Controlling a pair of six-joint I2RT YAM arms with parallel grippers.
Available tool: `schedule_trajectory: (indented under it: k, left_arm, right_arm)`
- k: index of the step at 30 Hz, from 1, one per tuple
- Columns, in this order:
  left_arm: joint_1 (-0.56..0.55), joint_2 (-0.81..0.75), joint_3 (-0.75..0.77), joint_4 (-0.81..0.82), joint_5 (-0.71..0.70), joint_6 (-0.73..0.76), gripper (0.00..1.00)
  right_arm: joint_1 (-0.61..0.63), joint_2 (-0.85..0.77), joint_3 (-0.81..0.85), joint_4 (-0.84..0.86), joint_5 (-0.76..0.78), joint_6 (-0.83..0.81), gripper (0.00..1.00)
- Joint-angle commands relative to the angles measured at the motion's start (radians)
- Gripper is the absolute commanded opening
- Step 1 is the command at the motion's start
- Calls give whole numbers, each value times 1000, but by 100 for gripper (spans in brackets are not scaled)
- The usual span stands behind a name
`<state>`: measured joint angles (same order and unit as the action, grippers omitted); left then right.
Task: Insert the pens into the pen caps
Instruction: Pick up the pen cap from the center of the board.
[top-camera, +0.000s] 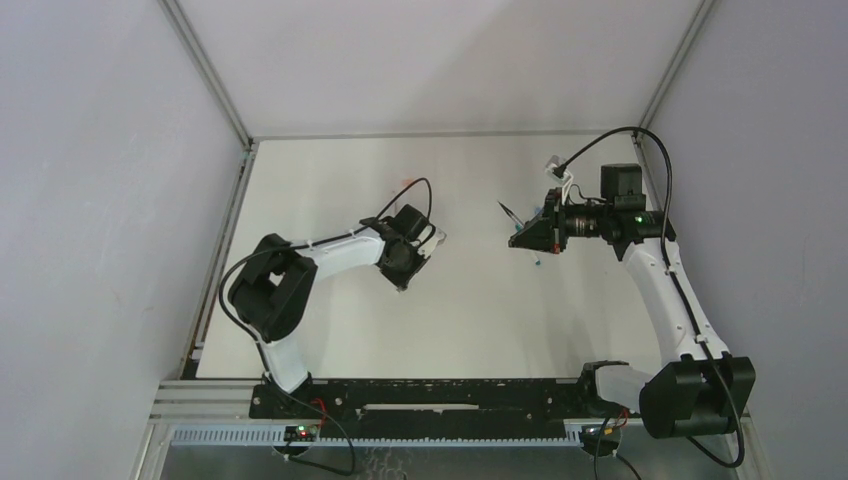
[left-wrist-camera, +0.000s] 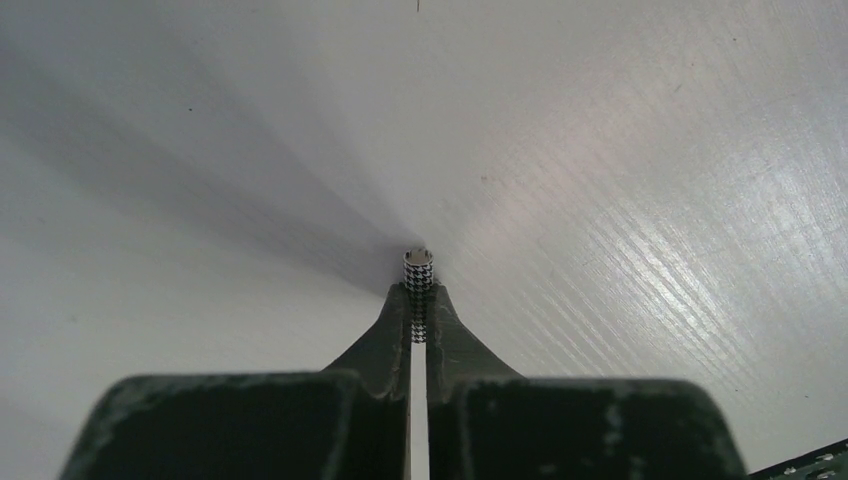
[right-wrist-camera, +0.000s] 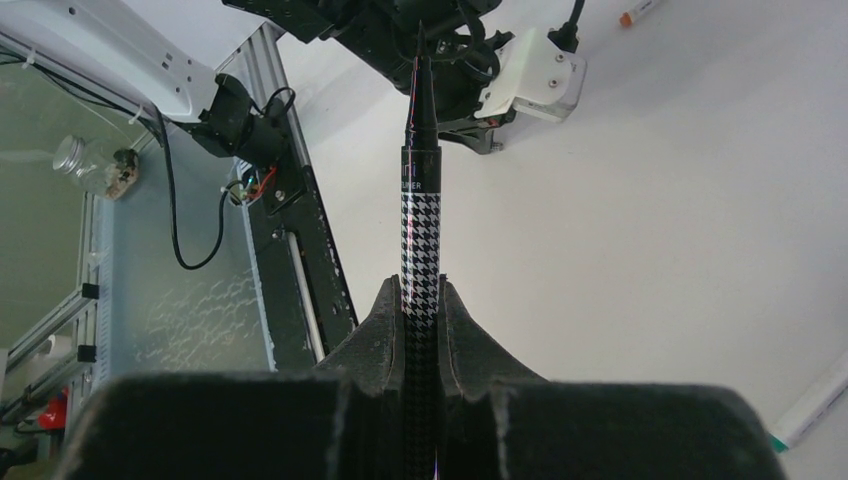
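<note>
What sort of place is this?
Probably a robotics lab test cell: a left arm and a right arm bolted at a white table edge, plain walls in aluminium framing, and exposed cables.

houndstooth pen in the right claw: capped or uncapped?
Uncapped. The houndstooth pen in the right claw ends in a bare black tip; the matching houndstooth cap sits pinched in the left claw.

Pen (right-wrist-camera: 420, 230) – black-white houndstooth; cap (left-wrist-camera: 418, 272) – same pattern.

The left fingers (left-wrist-camera: 385, 335) pinch a short houndstooth-patterned pen cap (left-wrist-camera: 418, 272) over the white table (left-wrist-camera: 650, 200).
</note>
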<state>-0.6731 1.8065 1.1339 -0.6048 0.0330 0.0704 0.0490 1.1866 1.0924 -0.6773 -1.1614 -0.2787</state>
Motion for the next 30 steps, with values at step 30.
schedule_trajectory:
  k: [30]
  left_arm:
    - [3,-211,291,-369,970,169,0]
  right_arm:
    - [342,4,251,-581,511,-1484,0]
